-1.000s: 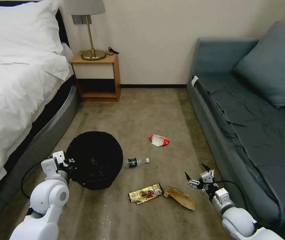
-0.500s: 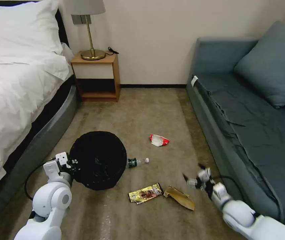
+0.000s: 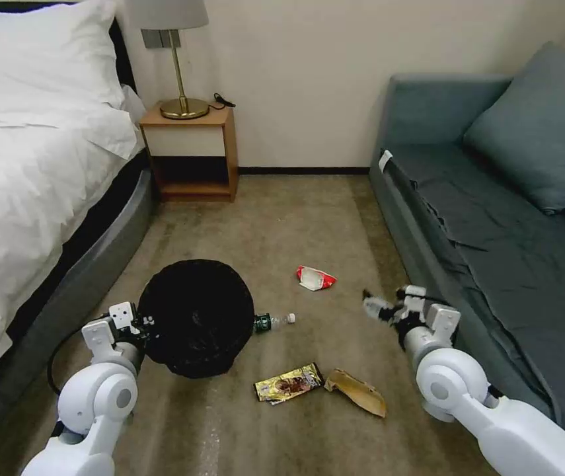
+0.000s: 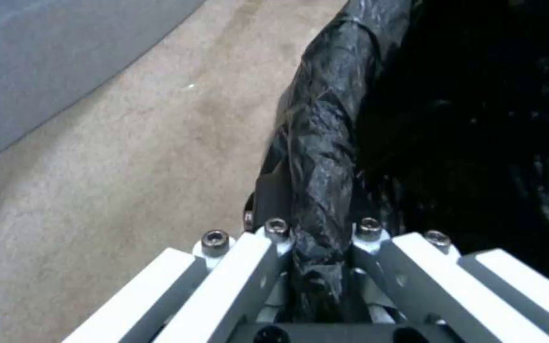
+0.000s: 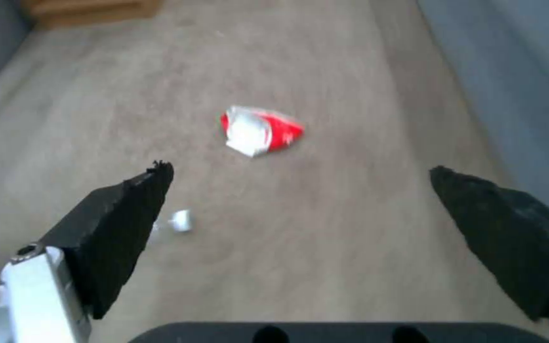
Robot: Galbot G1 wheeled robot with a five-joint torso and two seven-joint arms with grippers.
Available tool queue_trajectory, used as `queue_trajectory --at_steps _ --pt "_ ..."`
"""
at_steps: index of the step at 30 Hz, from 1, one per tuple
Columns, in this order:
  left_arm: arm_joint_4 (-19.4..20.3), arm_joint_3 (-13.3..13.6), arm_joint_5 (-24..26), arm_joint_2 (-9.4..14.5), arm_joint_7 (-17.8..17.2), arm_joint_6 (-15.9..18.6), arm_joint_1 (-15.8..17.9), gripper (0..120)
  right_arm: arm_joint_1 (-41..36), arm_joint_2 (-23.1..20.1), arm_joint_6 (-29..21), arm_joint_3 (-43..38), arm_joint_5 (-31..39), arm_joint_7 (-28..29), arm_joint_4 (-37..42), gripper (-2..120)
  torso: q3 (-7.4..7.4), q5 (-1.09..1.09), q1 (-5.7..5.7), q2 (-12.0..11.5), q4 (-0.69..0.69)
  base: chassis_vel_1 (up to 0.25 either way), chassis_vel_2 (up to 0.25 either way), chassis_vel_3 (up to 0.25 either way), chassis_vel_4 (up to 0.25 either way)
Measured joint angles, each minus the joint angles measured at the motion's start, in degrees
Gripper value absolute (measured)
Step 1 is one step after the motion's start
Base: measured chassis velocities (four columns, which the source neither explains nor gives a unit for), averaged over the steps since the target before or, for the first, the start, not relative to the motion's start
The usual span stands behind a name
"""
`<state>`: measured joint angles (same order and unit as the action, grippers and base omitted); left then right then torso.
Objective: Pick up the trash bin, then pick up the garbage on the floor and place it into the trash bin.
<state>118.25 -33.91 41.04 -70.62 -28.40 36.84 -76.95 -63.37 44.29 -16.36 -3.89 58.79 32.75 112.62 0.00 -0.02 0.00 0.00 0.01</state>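
Observation:
The trash bin point(image 3: 196, 317), lined with a crinkly black bag, is held up off the carpet at left. My left gripper point(image 3: 138, 325) is shut on its left rim point(image 4: 325, 143), and its fingers point(image 4: 274, 238) pinch the bag. The garbage lies to the bin's right: a red-and-white wrapper point(image 3: 315, 278), a clear bottle point(image 3: 272, 322) partly hidden by the bin, a yellow-gold wrapper point(image 3: 289, 383) and a brown paper scrap point(image 3: 356, 391). My right gripper point(image 3: 384, 305) hovers open right of the red wrapper, close to the sofa. In the right wrist view the wrapper point(image 5: 259, 131) lies beyond the spread fingertips point(image 5: 147, 190).
A white bed point(image 3: 24, 185) runs along the left, and a wooden nightstand point(image 3: 193, 155) with a brass lamp stands by the far wall. A grey-blue sofa point(image 3: 493, 225) lines the right side. Open carpet point(image 3: 269, 218) stretches between them.
My right arm has swung forward and away from the brown scrap, toward the red-and-white wrapper. The bin has shifted slightly right with my left gripper on it.

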Motion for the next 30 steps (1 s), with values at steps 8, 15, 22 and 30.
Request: queue_trajectory --at_steps 8,15,22,30 --pt "-0.9 -0.2 -0.7 -0.5 -0.1 -0.2 -0.2 3 2.2 -6.9 2.0 4.2 -27.8 -42.1 -11.6 100 0.01 0.03 0.0 0.0 -0.01 0.0 0.0 0.0 0.0" --pt "-1.6 0.1 -1.3 -1.1 -0.1 -0.3 -0.1 3 5.7 -9.7 -0.3 8.9 -30.6 -50.6 -15.3 100 0.0 0.02 0.0 0.0 -0.01 0.0 0.0 0.0 0.0" --pt "-2.9 0.4 -3.1 -2.8 0.5 -1.1 -0.3 3 15.2 -7.6 -1.1 20.6 -32.3 -54.0 -27.1 100 0.0 0.02 0.0 0.0 -0.01 0.0 0.0 0.0 0.0" --pt "-2.2 0.1 -4.1 -3.0 0.6 -1.5 -1.5 3 21.8 -0.9 4.4 29.7 -32.6 -49.5 -37.0 98 0.0 0.02 0.0 0.0 0.0 0.0 0.0 0.0 0.0"
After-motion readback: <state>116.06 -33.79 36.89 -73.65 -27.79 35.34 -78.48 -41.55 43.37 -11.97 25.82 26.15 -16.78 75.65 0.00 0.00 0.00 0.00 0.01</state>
